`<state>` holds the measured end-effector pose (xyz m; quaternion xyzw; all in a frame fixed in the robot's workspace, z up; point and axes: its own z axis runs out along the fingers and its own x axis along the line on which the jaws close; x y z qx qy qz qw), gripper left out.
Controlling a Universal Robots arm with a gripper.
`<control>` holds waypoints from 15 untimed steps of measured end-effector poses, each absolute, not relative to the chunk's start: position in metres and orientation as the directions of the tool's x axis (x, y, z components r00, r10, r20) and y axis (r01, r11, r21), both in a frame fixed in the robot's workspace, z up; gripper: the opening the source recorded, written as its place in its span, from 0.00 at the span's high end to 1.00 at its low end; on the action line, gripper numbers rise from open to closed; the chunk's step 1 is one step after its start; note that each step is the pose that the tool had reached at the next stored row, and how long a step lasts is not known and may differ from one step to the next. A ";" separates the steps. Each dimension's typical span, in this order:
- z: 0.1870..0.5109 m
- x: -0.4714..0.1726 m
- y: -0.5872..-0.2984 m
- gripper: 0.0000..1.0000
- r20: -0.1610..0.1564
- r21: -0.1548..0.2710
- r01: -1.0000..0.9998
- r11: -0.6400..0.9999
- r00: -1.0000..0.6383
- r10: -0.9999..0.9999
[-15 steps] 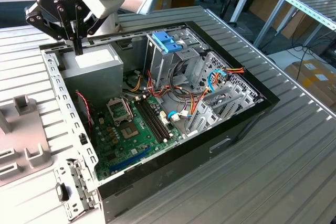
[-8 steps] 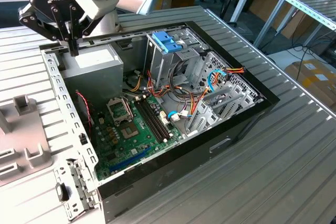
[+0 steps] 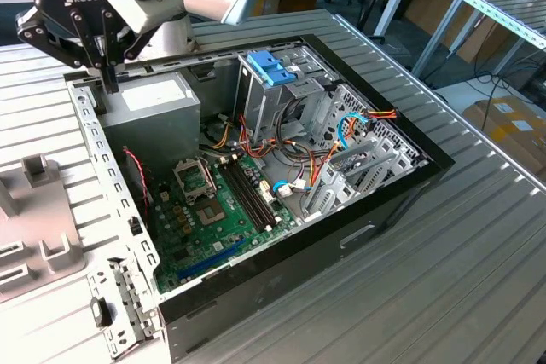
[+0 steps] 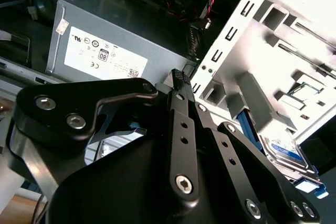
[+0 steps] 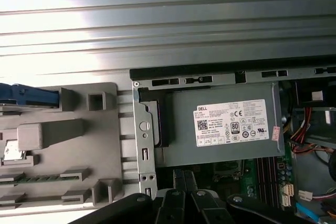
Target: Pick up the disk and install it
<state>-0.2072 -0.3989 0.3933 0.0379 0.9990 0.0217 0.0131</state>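
Hard disk (image 4: 286, 148) parked in the grey moulded fixture (image 5: 100, 145), outside the computer case (image 5: 137, 129).

It is a flat silver-black drive with a white-and-blue label (image 4: 281, 144) facing out and blue side rails (image 4: 245, 124) along its edges. In the first wrist view one blue rail edge shows at the fixture's far end. Whether it lies flat or stands on edge cannot be told.

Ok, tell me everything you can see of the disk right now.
The disk is a flat silver metal drive, white-and-blue label on its face, blue plastic rails along its sides. It sits in the grey holder beside the computer case, seemingly on edge, partly hidden behind the gripper, which is apart from it. Not installed yet.
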 end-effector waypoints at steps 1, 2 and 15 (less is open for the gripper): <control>0.393 -0.208 -0.399 0.89 -0.025 0.044 0.075 0.996 -0.997 0.076; 0.393 -0.209 -0.399 0.89 -0.024 0.044 0.075 0.996 -0.997 0.076; 0.393 -0.222 -0.399 0.89 -0.025 0.044 0.075 0.996 -0.997 0.076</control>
